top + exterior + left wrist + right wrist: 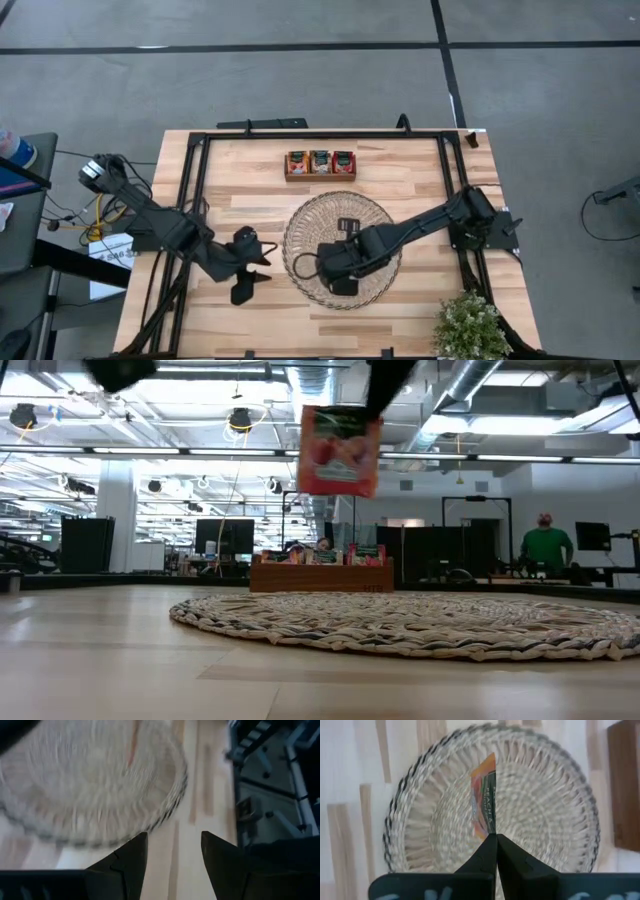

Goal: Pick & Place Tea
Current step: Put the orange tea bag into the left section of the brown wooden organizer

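The right gripper (496, 840) hangs above the round woven mat (300, 225), its two dark fingers (482, 857) pressed together on the upper edge of a red-orange tea packet (484, 795). The packet stands edge-on just ahead of the fingertips in the right wrist view, its label lettering running lengthwise, with the weave of the mat spread out below it. In the low view the same packet (340, 450) dangles well clear of the mat (420, 625), showing a red face with a dark green band near its upper part. Beyond the gripper, past the far rim of the mat, sits a small wooden compartment tray (320, 177) holding three more tea packets (320, 161) standing side by side in their slots; the tray (320, 577) also shows behind the mat in the low view. Off to the side of the working arm, the left gripper (172, 855) moves just outside the mat's rim over the bare wooden table (240, 190), its fingers (131, 862) spread apart with nothing between them. A small potted plant (470, 325) stands at the table's corner nearest the right arm's base. Far back in the room a person (545, 545) in a green top is standing.
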Robot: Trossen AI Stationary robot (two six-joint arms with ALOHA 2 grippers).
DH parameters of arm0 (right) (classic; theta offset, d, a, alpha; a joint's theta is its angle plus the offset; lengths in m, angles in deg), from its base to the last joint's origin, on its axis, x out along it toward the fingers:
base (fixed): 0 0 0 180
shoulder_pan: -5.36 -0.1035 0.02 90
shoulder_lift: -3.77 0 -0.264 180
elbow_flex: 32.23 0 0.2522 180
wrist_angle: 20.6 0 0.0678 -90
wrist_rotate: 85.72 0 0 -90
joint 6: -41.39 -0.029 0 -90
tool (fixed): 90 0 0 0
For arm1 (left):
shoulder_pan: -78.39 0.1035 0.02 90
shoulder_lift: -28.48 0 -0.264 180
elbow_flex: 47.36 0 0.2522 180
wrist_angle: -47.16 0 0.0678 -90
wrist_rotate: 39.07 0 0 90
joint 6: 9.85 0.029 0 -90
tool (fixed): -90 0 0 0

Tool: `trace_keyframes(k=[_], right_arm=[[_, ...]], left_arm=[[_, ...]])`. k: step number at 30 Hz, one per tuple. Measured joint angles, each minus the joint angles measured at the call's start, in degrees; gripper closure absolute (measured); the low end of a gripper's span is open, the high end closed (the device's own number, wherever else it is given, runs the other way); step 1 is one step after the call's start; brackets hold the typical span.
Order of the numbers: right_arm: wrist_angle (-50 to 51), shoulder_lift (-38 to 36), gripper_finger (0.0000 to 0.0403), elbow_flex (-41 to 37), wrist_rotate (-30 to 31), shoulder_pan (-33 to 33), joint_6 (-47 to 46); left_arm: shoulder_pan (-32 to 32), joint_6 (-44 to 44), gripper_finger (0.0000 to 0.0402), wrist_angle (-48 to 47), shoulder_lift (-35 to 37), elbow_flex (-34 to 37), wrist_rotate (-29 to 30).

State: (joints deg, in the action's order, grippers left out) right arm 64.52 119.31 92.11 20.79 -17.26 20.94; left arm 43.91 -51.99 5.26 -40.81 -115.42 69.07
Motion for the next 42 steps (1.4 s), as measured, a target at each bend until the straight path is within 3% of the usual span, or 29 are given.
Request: trace_keyframes(k=[9,23,32,42], right_arm=[[-7.54,0.0,0.0403,0.79,0.37,2.2,3.45],[-13.58,0.0,0.0403,0.79,0.14,2.16,4.46],[-13.53,-0.02,0.0403,0.79,-0.1,2.16,4.48],[-13.91,-0.04,0.0403,0.79,-1.42,2.45,5.44]], left_arm=[[4.16,8.51,0.0225,0.07,0.02,-8.58,3.69],[8.49,12.26,0.0225,-0.27,-3.03,-8.77,3.39],[8.79,12.69,0.0225,-0.48,-8.4,-8.76,2.21],[8.79,13.21,0.0225,1.82,-9.18,-8.76,3.9]])
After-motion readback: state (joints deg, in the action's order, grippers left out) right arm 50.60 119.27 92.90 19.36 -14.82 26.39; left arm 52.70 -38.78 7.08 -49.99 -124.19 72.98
